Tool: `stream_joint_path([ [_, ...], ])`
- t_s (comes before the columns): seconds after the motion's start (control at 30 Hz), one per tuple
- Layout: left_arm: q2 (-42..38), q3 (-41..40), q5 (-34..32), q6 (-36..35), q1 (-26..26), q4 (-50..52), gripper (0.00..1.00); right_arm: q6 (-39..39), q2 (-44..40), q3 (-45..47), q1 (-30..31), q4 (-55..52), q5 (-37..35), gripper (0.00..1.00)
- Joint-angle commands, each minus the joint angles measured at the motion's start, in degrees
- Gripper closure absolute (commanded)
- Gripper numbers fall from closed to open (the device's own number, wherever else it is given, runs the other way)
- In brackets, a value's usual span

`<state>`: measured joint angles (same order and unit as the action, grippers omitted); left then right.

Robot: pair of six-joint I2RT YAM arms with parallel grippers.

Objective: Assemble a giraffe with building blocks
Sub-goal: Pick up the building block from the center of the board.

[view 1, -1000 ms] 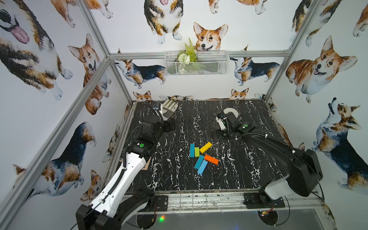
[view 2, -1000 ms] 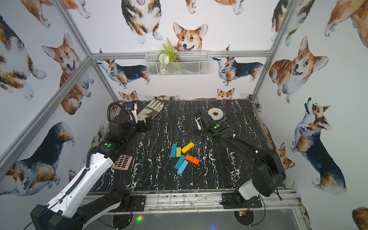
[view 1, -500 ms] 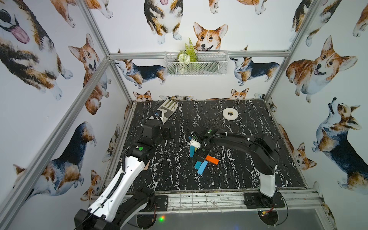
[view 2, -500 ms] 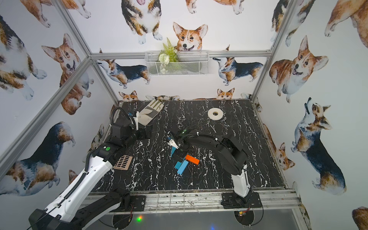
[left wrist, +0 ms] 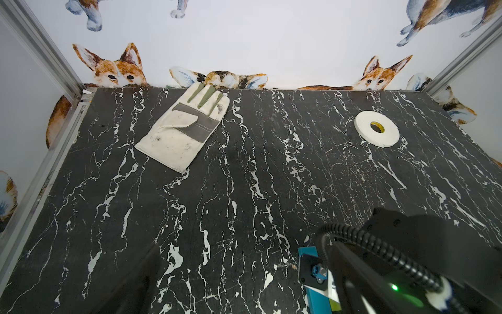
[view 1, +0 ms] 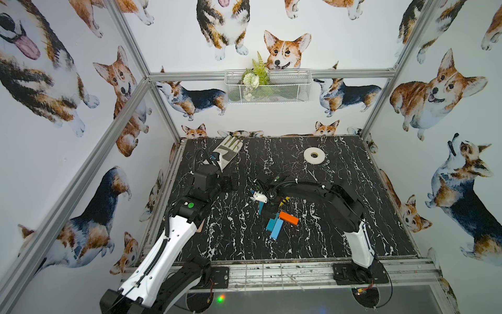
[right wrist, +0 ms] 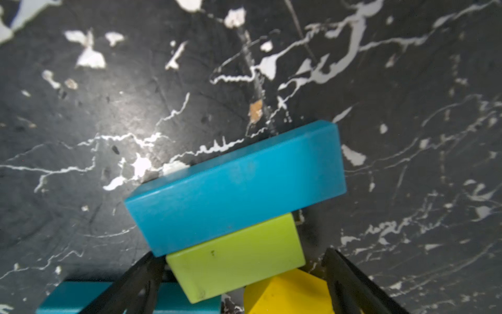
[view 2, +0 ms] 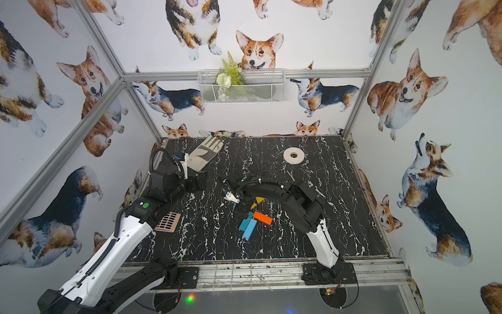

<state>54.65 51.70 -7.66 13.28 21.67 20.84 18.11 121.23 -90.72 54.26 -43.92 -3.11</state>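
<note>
Counter [view 1: 339,231]: walls at back, left and right, metal rail [view 1: 271,271] along the front. Blocks [view 1: 277,223] sit as one loose cluster about mid-counter, well apart from every edge. Bare counter all round them: a wide strip to the right wall, another to the front rail, and an open lane leftward up to the left arm.

Glove [view 1: 226,152] fills the back-left corner, fingertips at the back wall. Tape roll [view 1: 313,155] lies flat near the back edge, right of centre. Both are well apart from the cluster. Tan grid plate [view 2: 168,222] sits at the left edge, partly under the left arm.

Right gripper [right wrist: 240,254] hangs low over the far part of the cluster, jaws spread wide, astride the green block [right wrist: 236,261]. There is a clear gap at one finger. The other is close to the block's corner, and contact can't be told. Nothing clamped.

Right wrist view: blue block [right wrist: 236,187] and green block lie flat, long sides touching, long axes parallel, green the shorter. Yellow block [right wrist: 288,296] has a corner just beside green, turned at an angle to it.

Top views: blue pair [view 2: 250,231] lies side by side, long axes running front-to-back with a lean to the right. Orange block [view 2: 262,217] has its long axis roughly left-right, its left end meeting the pair's far ends. Yellow pokes out from under the right arm.

Left gripper [view 1: 231,182] hovers back-left of the cluster, near the glove, jaws fully apart, empty.
</note>
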Motion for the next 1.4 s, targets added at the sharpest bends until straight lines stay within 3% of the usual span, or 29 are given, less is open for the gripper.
stream_joint_path([
  [0.0, 0.0, -0.1, 0.0, 0.8, -0.1, -0.6, 0.00, 1.9, 1.4, -1.4, 0.0, -0.2, 0.2, 0.03],
  [0.1, -0.1, -0.1, 0.2, 0.7, -0.1, -0.6, 0.00, 1.7, 2.2, -2.0, -0.3, -0.1, 0.5, 0.05],
  [0.27, -0.3, -0.2, 0.3, 0.5, -0.1, -0.8, 0.00, 0.9, 3.5, -3.1, -1.0, -0.6, 2.0, 0.28],
  [0.5, -0.1, -0.2, 0.8, 0.5, -0.1, -1.2, 0.00, 0.0, 2.6, -1.6, -1.5, -0.3, 1.8, 0.19],
  [0.77, 0.2, -0.4, 1.2, 0.9, -0.1, -1.4, 0.00, -0.6, 0.8, 1.9, -2.1, 0.7, 1.6, 0.20],
  [0.87, 0.0, -0.5, 1.2, 0.9, -0.1, -1.5, 0.00, -0.5, 0.8, 2.0, -2.3, 0.7, 2.0, 0.25],
  [0.97, -0.1, -0.5, 1.0, 0.8, -0.1, -1.4, 0.00, -0.7, 1.2, 1.3, -2.4, -0.1, 2.4, 0.40],
  [1.13, -0.2, -0.6, 1.2, 0.9, -0.1, -1.4, 0.00, -1.9, 1.1, 1.0, -2.6, 0.6, 1.1, 0.47],
  [1.37, -0.6, -0.6, 1.4, 0.7, -0.1, -1.3, 0.00, -6.9, 0.4, 0.2, -5.1, 2.6, -4.7, 0.49],
])
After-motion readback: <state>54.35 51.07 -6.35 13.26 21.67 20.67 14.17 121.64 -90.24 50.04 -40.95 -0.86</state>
